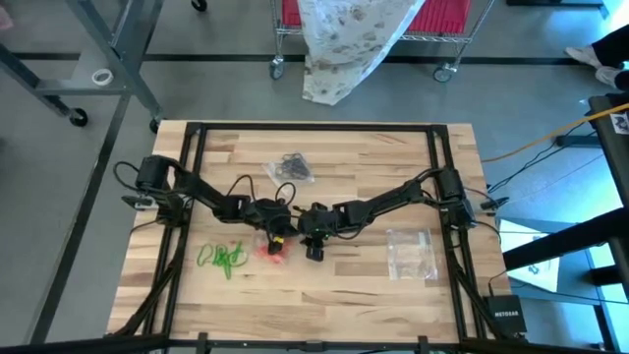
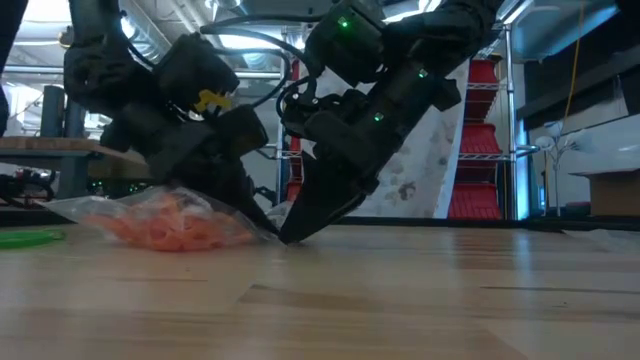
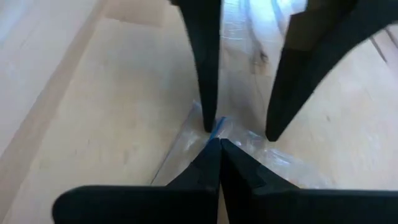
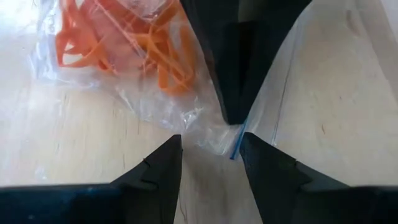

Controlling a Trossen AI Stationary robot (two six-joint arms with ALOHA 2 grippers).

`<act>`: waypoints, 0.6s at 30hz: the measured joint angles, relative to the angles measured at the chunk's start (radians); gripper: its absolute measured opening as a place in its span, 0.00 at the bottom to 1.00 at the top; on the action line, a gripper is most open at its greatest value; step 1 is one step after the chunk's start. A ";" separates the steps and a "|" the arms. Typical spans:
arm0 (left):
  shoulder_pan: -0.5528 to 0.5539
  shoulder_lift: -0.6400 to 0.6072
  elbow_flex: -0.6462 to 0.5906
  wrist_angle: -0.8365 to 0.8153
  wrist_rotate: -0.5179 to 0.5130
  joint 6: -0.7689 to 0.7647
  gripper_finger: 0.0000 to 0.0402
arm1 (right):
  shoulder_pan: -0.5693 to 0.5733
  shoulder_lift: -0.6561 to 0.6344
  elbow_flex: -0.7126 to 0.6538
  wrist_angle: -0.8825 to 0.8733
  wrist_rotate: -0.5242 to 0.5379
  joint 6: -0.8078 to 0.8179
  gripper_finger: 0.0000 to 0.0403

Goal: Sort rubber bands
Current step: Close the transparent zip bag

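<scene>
A clear plastic bag (image 4: 186, 115) holding orange-red rubber bands (image 4: 124, 43) lies on the table's middle (image 1: 273, 248). My left gripper (image 3: 219, 143) is shut at the bag's mouth edge, which carries a blue strip. My right gripper (image 4: 211, 140) faces it from the table's right, open. Its two fingertips are down at the table, one on either side of that strip and of the left fingertips. Loose green bands (image 1: 221, 258) lie on the wood to the left. Black bands sit in another bag (image 1: 290, 167) farther back. My left gripper pinches the bag's mouth edge by the blue strip (image 3: 217, 128) between its two fingertips. The fingers slant down from the table's left. The bag lies on the table, its filled end (image 2: 165, 225) to the left of the fingers. My right gripper has its open fingertips (image 3: 209, 122) down on or at the bag's plastic. I cannot tell whether they touch it.
A second clear bag (image 1: 411, 252) lies flat on the table's right half. Black frame rails (image 1: 197, 147) run along the table's edges. The two arms meet tip to tip at the table's middle (image 2: 280, 236). Bare wood (image 1: 334, 305) lies toward the near edge.
</scene>
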 joint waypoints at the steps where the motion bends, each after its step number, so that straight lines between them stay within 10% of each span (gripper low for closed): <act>1: 0.000 -0.002 0.000 -0.003 -0.001 -0.010 0.00 | 0.000 0.000 0.000 -0.001 0.000 0.000 0.41; 18: 0.027 -0.054 -0.002 -0.087 -0.003 0.067 0.00 | 0.000 0.000 0.000 -0.002 -0.005 -0.003 0.41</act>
